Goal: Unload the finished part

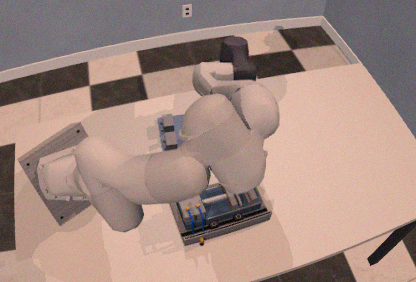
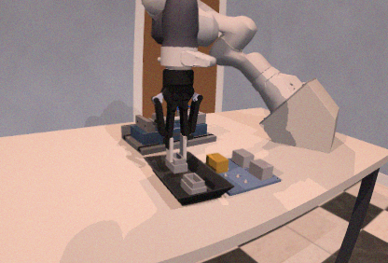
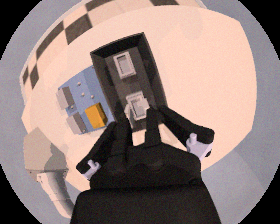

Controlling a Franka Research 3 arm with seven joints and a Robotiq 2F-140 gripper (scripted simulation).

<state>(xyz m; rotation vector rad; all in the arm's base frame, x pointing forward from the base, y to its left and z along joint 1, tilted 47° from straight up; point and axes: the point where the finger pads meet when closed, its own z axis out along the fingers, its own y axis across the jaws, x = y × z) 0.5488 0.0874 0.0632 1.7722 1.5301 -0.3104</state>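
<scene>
End effector point(image 2: 177, 153): black linkage with pale fingers, pointed straight down at centre frame in the exterior view, closed narrow on the finished part point(image 2: 177, 163). Part: small grey block with a raised rim around a pocket that faced up; it sat low in the outfeed tray point(image 2: 160, 173), at or just above the floor, which of the two I could not tell. Judged stiff and light, smooth-sided, so likely to slip if pinched only lightly; the hold across two opposite walls looked the sensible one, since the pocket rim gave flat parallel faces.

Tray: dark, shallow, walled, lying lower centre in the exterior view. A second grey block point(image 2: 193, 183) of like form rested in it, nearer the camera, apart from the held part.

Right of the tray: blue fixture plate point(image 2: 261, 182) carrying a yellow block point(image 2: 217, 161) and two grey blocks point(image 2: 252, 163).

Behind the tray: vise point(image 2: 140, 132) on a blue body, partly hidden by the end effector.

All stood on the pale table point(image 2: 70, 182). From above, the arm covered the tray wholly.
</scene>
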